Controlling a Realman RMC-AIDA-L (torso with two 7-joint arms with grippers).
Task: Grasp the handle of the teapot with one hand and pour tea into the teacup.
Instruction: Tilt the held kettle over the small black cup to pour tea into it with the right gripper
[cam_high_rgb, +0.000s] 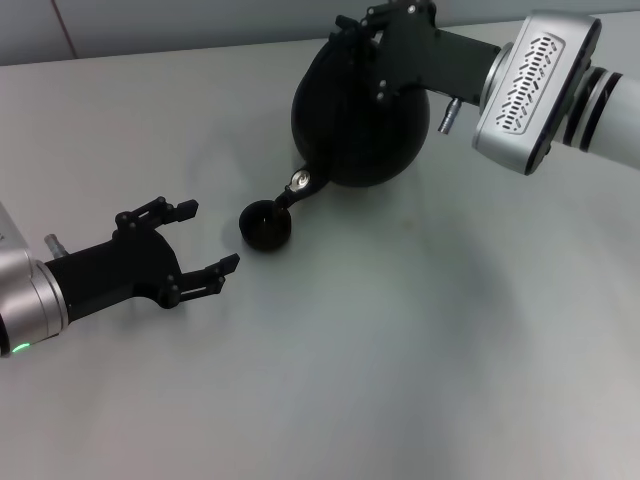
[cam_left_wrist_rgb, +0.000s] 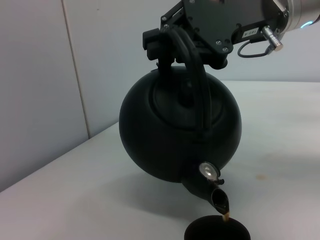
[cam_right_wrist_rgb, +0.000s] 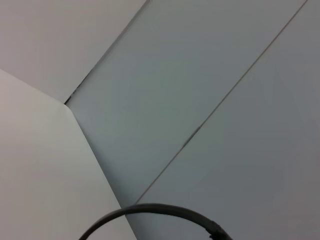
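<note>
The round matte-black teapot (cam_high_rgb: 358, 120) hangs in the air at the back of the table, tilted with its short spout (cam_high_rgb: 296, 190) down over the tiny black teacup (cam_high_rgb: 266, 224). My right gripper (cam_high_rgb: 362, 28) is shut on the arched black handle (cam_left_wrist_rgb: 192, 75) above the pot. In the left wrist view the teapot (cam_left_wrist_rgb: 175, 135) fills the middle, and a thin brown stream runs from the spout (cam_left_wrist_rgb: 216, 194) into the teacup (cam_left_wrist_rgb: 216, 232). My left gripper (cam_high_rgb: 205, 240) is open and empty, low over the table just left of the cup.
The pale grey table (cam_high_rgb: 400, 350) meets a plain wall (cam_left_wrist_rgb: 40, 75) at the back. The right arm's silver forearm (cam_high_rgb: 540, 90) reaches in from the back right. The right wrist view shows wall panels and a thin arc of the handle (cam_right_wrist_rgb: 160, 210).
</note>
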